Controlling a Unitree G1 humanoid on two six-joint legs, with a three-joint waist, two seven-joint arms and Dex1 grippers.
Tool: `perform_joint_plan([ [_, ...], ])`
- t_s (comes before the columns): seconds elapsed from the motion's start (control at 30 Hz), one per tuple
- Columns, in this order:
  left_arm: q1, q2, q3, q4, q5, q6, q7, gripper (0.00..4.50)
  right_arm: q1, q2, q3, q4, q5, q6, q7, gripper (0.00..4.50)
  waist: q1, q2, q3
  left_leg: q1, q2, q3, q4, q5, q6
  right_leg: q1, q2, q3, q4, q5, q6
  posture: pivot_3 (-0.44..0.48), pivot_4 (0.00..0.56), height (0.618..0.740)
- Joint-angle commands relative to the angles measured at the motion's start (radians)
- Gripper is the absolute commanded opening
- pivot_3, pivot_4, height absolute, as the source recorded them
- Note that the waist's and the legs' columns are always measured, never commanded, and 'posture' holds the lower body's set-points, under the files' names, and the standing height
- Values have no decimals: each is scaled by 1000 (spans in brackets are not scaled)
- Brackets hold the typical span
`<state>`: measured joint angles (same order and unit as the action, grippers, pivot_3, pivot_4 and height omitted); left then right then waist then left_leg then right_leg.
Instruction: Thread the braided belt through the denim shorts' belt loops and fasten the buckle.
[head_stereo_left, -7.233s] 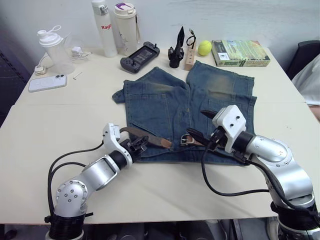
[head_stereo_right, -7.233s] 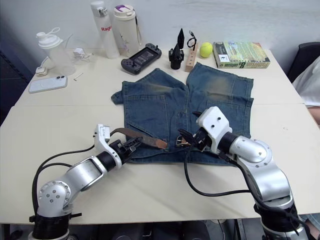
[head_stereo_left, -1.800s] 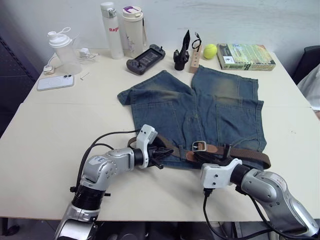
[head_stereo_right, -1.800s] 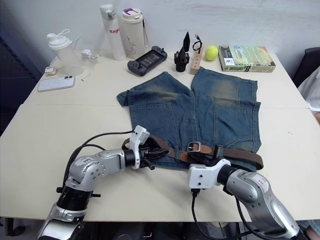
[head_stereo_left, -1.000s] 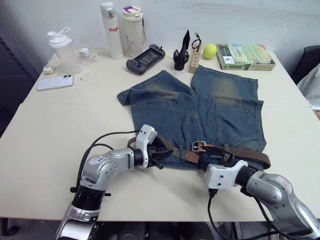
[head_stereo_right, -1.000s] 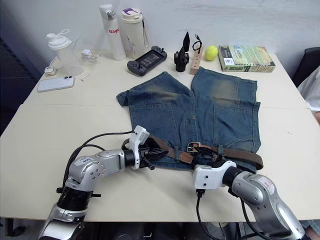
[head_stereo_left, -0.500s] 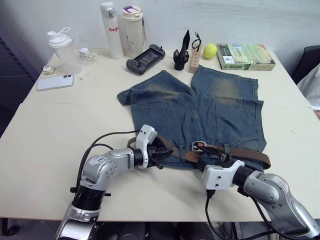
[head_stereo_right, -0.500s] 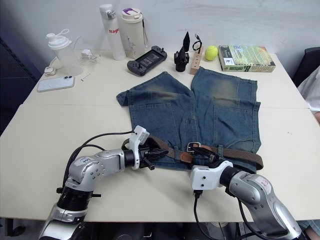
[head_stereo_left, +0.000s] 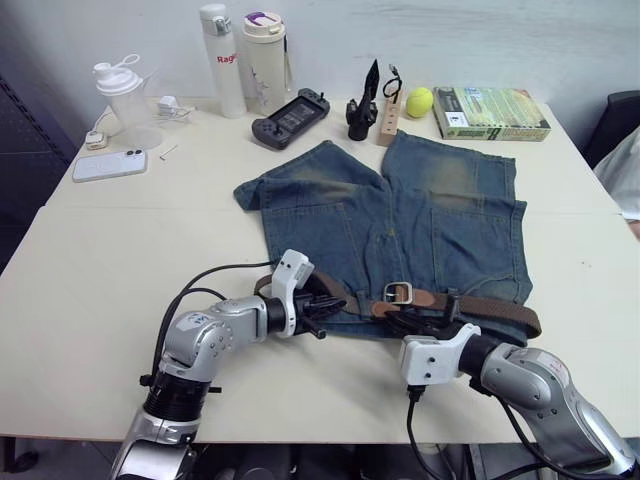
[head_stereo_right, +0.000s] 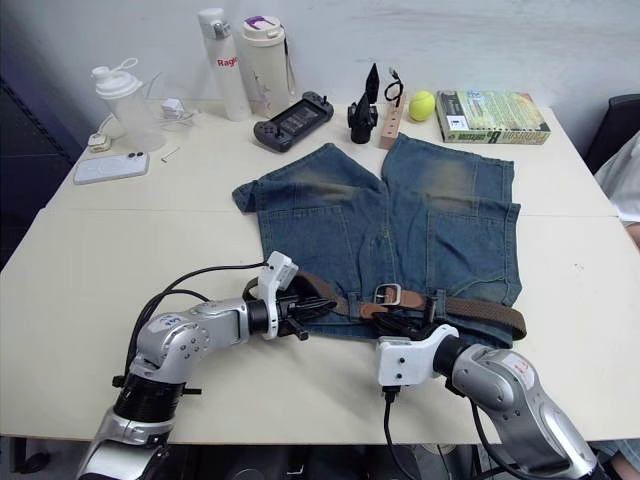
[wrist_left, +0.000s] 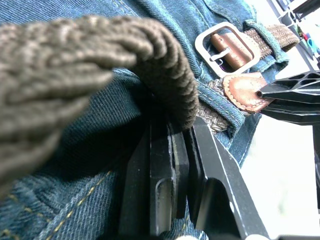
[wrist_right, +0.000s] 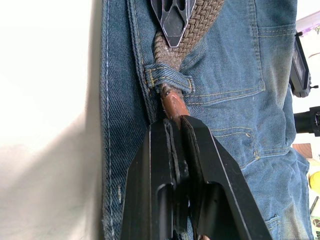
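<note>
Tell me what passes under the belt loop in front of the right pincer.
The braided belt runs under the belt loop; its brown leather tip emerges on the near side, clamped in the right pincer. The stretch inside the loop is covered by denim.

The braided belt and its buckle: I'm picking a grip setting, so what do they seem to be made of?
The braided belt looks like woven dark-brown cord with a matte finish; the plaited strands show plainly. Its tip looks like smooth tan leather with a stitched edge. The buckle seems to be brushed silver metal, a flat rectangular frame with a dull sheen.
</note>
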<state>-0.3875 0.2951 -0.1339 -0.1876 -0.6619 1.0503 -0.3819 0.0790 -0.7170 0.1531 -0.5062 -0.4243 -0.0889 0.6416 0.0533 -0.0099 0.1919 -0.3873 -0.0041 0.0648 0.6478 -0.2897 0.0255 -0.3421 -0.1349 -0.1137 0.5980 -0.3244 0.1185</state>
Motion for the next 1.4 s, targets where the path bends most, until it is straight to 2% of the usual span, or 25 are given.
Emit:
perform_joint_plan([
  [0.03,40,13,-12,-7,-9,30,-45,1079,-6,-7,-16,-26,13,-9,9,0,-1,0,0,0,0,0,0,0,0,0,0,0,0,0,0,0,150,724],
  [0.13,54,57,44,-68,-58,39,-108,2435,-3,-11,-20,-27,20,-10,15,0,-4,0,0,0,1,0,0,0,0,0,0,0,0,0,0,0,150,724],
  [0.23,85,164,98,-147,-121,42,-222,3769,-5,-11,-23,-27,26,-8,18,0,-11,1,1,-1,2,0,0,-1,-1,-1,0,1,0,-1,-1,0,150,724],
  [0.37,119,306,185,-198,-218,17,-399,3769,-11,-11,-27,-25,34,-7,19,0,-25,4,3,-1,4,0,-1,-1,-3,-4,1,0,2,-3,-5,0,150,724],
  [0.43,84,389,252,-123,-232,-38,-527,3769,-17,-10,-30,-24,35,-8,18,0,-23,5,4,-3,5,0,0,0,-3,-5,1,0,3,-3,-6,0,150,724],
  [0.5,12,451,257,-16,-184,-132,-645,3769,-19,-9,-30,-23,35,-9,17,0,-21,5,4,-3,5,0,0,0,-3,-5,1,-1,4,-3,-6,0,150,724],
  [0.63,-173,416,184,276,-34,-302,-688,3769,-12,-7,-32,-29,34,-10,14,0,-17,6,5,-3,2,0,-1,0,-4,-7,2,-2,5,-3,-6,0,150,724],
  [0.73,-301,341,97,505,139,-469,-658,2958,-6,-4,-30,-36,28,-9,11,0,-12,5,5,-4,0,2,0,4,3,-8,3,-2,7,-3,-5,0,150,724],
  [0.93,-392,257,-67,757,414,-776,-680,234,2,-2,-34,-52,22,0,7,0,-20,4,6,-14,0,7,1,7,9,-20,3,-6,15,-2,-4,0,150,724],
  [0.97,-395,254,-90,786,452,-826,-688,44,3,-2,-35,-55,21,2,6,0,-20,4,6,-16,0,7,2,7,9,-22,3,-6,16,-2,-4,0,150,724],
  [1.1,-386,272,-173,882,603,-1042,-714,44,3,2,-44,-70,25,17,4,0,-25,3,6,-15,0,7,3,8,10,-20,2,-7,16,-2,-4,0,150,724],
  [1.23,-390,263,-164,935,634,-1108,-720,44,6,-2,-66,-97,47,33,10,0,-26,3,5,-12,0,6,3,8,9,-19,2,-6,15,-2,-4,0,150,724],
  [1.4,-392,259,-164,972,659,-1161,-722,44,19,-34,-182,-182,128,70,57,0,-26,3,5,-12,0,6,3,8,10,-19,1,-7,19,-2,-4,0,150,724],
])
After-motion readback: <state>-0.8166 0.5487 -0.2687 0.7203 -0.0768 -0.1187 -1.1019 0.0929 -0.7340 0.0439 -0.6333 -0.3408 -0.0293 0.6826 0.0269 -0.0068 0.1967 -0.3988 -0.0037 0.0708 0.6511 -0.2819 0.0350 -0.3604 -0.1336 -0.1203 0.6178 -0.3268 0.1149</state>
